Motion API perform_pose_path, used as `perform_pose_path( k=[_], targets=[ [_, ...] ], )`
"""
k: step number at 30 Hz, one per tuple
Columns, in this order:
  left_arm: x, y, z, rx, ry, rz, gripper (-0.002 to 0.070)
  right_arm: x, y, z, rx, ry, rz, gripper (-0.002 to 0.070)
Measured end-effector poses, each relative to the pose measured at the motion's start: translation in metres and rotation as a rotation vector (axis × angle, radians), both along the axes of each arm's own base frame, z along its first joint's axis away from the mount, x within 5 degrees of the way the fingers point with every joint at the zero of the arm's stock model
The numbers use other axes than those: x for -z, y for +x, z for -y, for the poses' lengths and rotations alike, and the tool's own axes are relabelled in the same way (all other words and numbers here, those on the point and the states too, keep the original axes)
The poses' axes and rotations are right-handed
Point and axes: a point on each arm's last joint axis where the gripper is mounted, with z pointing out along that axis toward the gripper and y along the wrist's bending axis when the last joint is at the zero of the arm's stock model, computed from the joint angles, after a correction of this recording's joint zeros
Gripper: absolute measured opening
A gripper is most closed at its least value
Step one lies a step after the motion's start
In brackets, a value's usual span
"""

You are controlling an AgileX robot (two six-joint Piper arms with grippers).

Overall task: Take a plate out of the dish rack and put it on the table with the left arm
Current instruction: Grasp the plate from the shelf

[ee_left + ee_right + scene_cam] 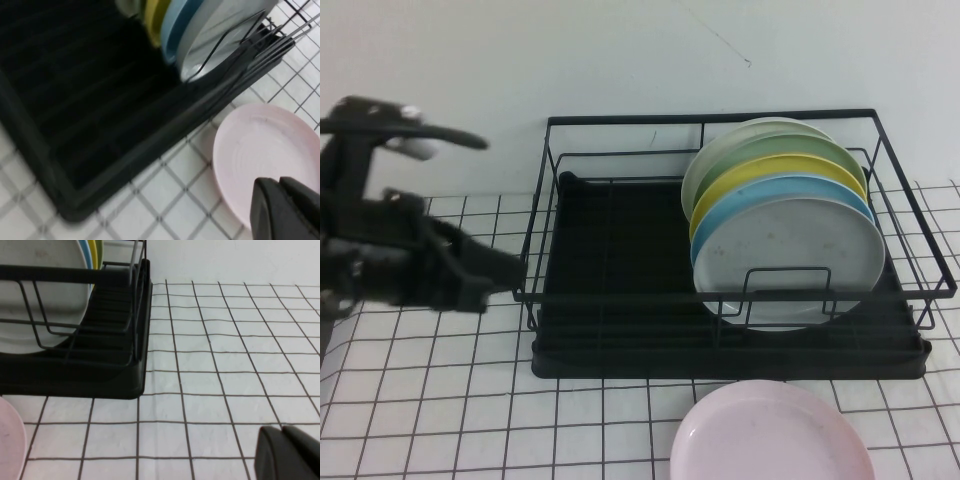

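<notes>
The pale grey-white plate (pixel 790 255) stands on edge at the front of a row of plates in the black wire dish rack (pixel 620 345). Behind it stand a light blue plate (pixel 770 190), a yellow one and green ones. My left gripper (pixel 510 272) hangs shut and empty just outside the rack's left side, well left of the plates. In the left wrist view the shut left gripper (pixel 279 181) is seen against a pink plate (pixel 270 145), with the grey-white plate (pixel 220 30) and the rack (pixel 75 100) beyond. My right gripper (pixel 281 429) is shut over the table (pixel 225 365), to the right of the rack (pixel 100 375).
A pink plate (pixel 770 435) lies flat on the gridded table (pixel 420 400) just in front of the rack's right half. The rack's left half holds no plates. A pale wall stands close behind the rack.
</notes>
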Motion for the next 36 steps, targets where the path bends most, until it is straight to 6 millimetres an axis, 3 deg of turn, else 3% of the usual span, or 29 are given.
perform_pose_path(
  k=[9, 11, 13, 16, 19, 27, 36],
  targets=[
    [0.012, 0.077, 0.099, 0.441, 0.088, 0.238, 0.0004, 0.0, 0.0, 0.0, 0.0, 0.0, 0.0, -0.0001],
    [0.018, 0.092, 0.113, 0.506, 0.094, 0.273, 0.0045, 0.0, 0.0, 0.0, 0.0, 0.0, 0.0, -0.0001],
    [0.025, 0.108, 0.124, 0.559, 0.104, 0.297, 0.0139, 0.0, 0.0, 0.0, 0.0, 0.0, 0.0, -0.0001],
    [0.032, 0.125, 0.134, 0.628, 0.123, 0.343, 0.0304, 0.0, 0.0, 0.0, 0.0, 0.0, 0.0, -0.0001],
    [0.04, 0.137, 0.14, 0.705, 0.154, 0.42, 0.0371, 0.0, 0.0, 0.0, 0.0, 0.0, 0.0, -0.0001],
    [0.05, 0.151, 0.151, 0.782, 0.134, 0.532, 0.0346, 0.0, 0.0, 0.0, 0.0, 0.0, 0.0, -0.0001],
    [0.064, 0.16, 0.156, 0.781, 0.112, 0.525, 0.0321, 0.0, 0.0, 0.0, 0.0, 0.0, 0.0, -0.0001]
  ],
)
